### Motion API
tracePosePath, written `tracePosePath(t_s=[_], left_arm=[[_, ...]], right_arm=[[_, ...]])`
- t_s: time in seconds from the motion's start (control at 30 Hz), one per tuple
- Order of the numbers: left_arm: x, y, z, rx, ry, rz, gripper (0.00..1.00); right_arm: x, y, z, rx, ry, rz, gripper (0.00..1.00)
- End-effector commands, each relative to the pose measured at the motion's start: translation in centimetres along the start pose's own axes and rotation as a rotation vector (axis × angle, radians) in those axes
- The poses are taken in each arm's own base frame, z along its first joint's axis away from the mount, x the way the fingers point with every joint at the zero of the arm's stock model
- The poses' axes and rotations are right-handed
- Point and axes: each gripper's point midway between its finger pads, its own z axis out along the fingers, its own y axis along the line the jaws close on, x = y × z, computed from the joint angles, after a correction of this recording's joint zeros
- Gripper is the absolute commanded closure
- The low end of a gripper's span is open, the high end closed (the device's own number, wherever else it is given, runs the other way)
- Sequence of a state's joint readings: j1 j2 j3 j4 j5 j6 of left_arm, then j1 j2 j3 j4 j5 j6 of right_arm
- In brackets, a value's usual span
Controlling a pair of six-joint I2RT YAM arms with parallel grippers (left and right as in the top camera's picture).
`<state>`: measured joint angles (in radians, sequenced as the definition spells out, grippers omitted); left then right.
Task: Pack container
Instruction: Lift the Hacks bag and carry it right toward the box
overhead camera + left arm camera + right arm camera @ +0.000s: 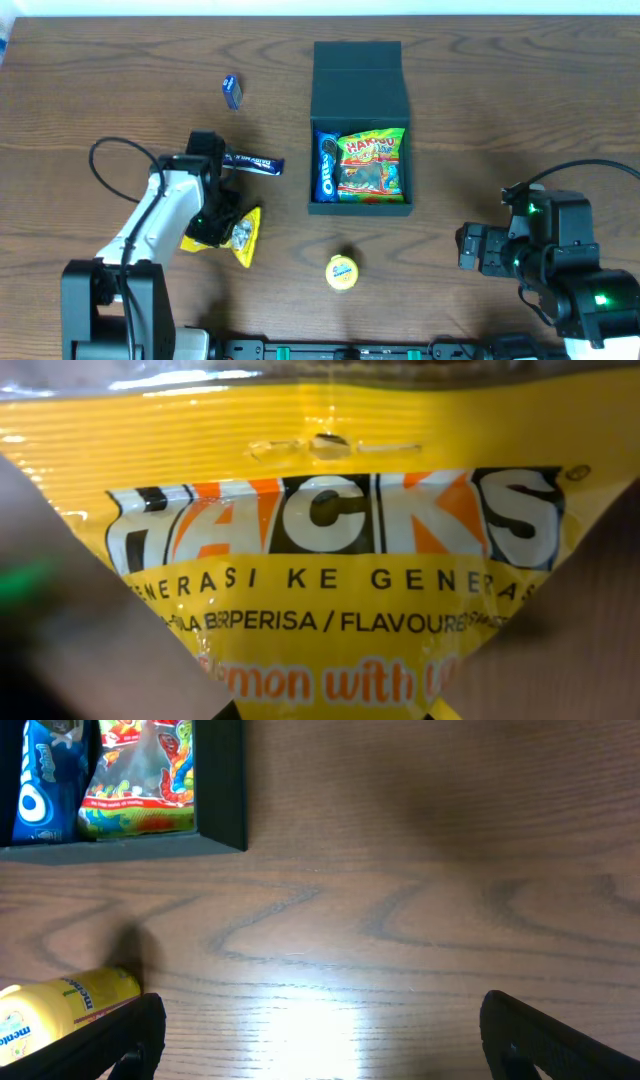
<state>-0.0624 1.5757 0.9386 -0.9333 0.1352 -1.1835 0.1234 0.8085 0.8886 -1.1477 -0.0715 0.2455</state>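
Container (357, 70) well apart from right gripper (468, 250) (fingers spread, empty); left gripper (215, 228) over packet (246, 236), grip unclear.

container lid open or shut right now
Open. The flap lid of the container is swung back at its far side, and the Oreo packet and Haribo bag show inside from overhead.

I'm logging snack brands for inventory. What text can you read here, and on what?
"HACKS", "GENERASI KE GENERAS", "BERPERISA / FLAVOURED", "emon with" (edges cut off): yellow packet.
"OREO": blue packet inside the container.
"HARIBO": gummy bag beside it.
"mento" (cut off): yellow tub.
Dark wrapper and small blue packet: print too small to read.
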Motion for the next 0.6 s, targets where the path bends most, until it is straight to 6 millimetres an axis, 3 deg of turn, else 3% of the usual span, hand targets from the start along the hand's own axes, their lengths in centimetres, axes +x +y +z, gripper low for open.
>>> tracePosePath(t_s=[0.0, 0.27, 0.57], left_arm=[[-0.6, -1.7, -2.5, 0.032, -0.023, 0.144, 0.94], [0.2, -4.4, -8.4, 0.091, -0.066, 0.452, 0.94], [4.0, -7.7, -15.5, 0.201, -0.159, 0.812, 0.85]], right_arm=[[-0.1, -0.1, -0.1, 0.002, -0.007, 0.018, 0.01], [-0.1, -0.1, -0.1, 0.002, -0.007, 0.018, 0.01], [-0.1, -0.1, -0.1, 0.002, -0.007, 0.018, 0.01]])
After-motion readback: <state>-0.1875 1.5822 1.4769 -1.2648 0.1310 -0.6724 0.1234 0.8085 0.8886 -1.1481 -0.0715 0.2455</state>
